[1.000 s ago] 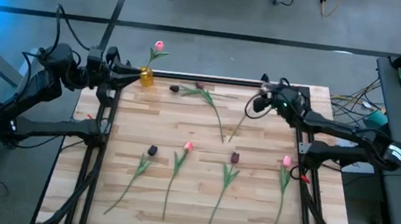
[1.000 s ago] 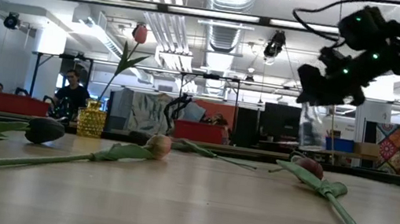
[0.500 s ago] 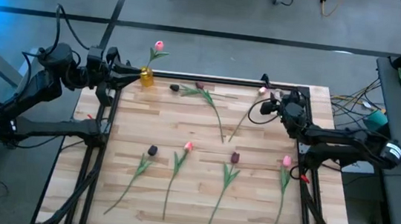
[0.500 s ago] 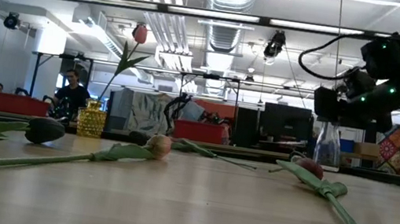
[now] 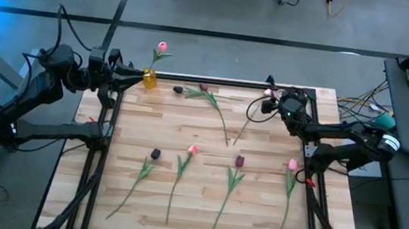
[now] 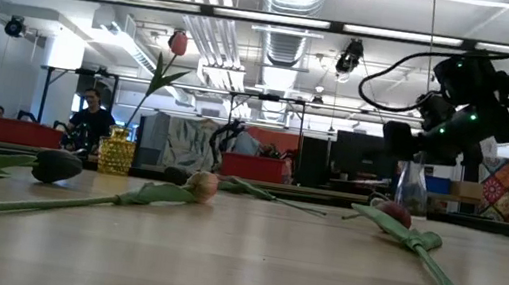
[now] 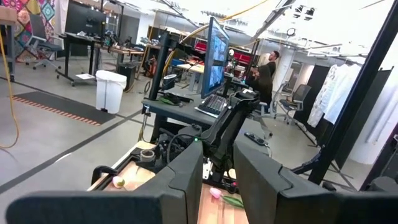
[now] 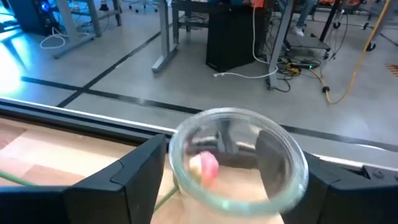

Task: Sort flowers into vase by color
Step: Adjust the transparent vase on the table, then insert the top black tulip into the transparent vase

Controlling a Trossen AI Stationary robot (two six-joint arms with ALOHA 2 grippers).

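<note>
Since a second ago the right claw (image 5: 277, 105) has dropped to the tabletop's (image 5: 202, 141) upper right edge, fingers spread around a clear glass vase (image 5: 269, 98) with a pink tulip (image 5: 267, 94) lying behind it. Upper left, the left claw (image 5: 134, 73), clamped or not I cannot tell, sits beside a yellow vase (image 5: 149, 77). Seven flowers (image 5: 184, 162) lie across the planks.

From table height, the office (image 6: 233, 150) fills the background; the clear glass vase (image 6: 414, 187) stands at right.
</note>
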